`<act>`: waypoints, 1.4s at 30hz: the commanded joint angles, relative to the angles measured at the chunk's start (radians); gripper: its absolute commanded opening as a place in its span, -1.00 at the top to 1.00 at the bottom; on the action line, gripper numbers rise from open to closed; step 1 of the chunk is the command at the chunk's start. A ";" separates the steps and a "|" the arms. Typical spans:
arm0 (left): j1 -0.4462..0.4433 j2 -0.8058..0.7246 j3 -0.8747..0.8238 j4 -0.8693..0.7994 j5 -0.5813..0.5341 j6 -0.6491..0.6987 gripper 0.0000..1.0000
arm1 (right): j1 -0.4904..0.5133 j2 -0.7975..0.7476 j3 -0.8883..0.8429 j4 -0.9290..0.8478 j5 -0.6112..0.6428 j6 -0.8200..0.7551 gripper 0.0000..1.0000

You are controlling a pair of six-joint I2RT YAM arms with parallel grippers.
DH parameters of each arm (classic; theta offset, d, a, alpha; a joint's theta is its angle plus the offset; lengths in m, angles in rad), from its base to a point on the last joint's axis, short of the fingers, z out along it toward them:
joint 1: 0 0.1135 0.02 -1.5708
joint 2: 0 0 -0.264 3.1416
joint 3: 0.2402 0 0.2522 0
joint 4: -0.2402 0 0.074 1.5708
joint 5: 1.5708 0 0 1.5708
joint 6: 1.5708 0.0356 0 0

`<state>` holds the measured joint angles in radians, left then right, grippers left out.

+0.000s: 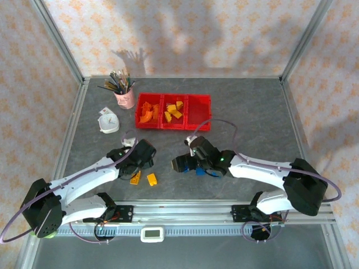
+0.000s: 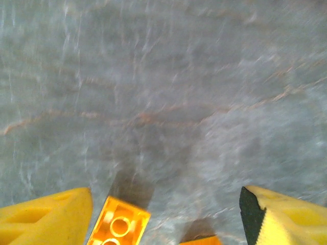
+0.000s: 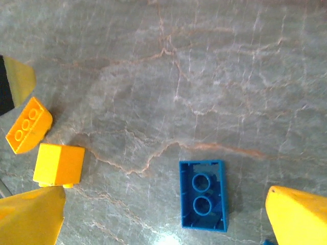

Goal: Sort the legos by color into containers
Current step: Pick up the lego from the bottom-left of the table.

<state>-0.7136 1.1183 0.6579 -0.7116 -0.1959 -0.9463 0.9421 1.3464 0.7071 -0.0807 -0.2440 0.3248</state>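
Top external view: the three joined red containers (image 1: 198, 110) stand at the back of the bench (image 1: 252, 134), the left compartment holding orange legos (image 1: 147, 111), the middle one yellow legos (image 1: 174, 111), and the right one showing its bare red floor. The left tool (image 2: 166, 193) hangs low over the bench with its jaws spread wide and gripping nothing, an orange lego (image 2: 118, 224) lying loose just beside one finger (image 2: 46, 214). The right tool (image 3: 167, 194) is spread fully and holds nothing, a blue lego (image 3: 203, 195) lying flat on the bench between its fingers, touching neither, and a yellow lego (image 3: 59, 164) near one finger.
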 commanded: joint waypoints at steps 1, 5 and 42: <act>-0.028 -0.013 -0.049 -0.057 -0.025 -0.110 -0.59 | 0.022 0.027 -0.014 0.051 0.042 0.048 -0.99; -0.044 -0.007 -0.090 -0.029 -0.006 -0.113 -0.64 | 0.044 0.050 -0.009 0.058 0.067 0.051 -0.99; -0.032 0.062 0.158 0.097 -0.111 0.036 0.47 | -0.097 -0.040 0.065 -0.016 0.127 0.076 -1.00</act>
<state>-0.7532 1.1393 0.7197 -0.6430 -0.2283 -0.9920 0.8963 1.3457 0.7376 -0.0608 -0.1562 0.3817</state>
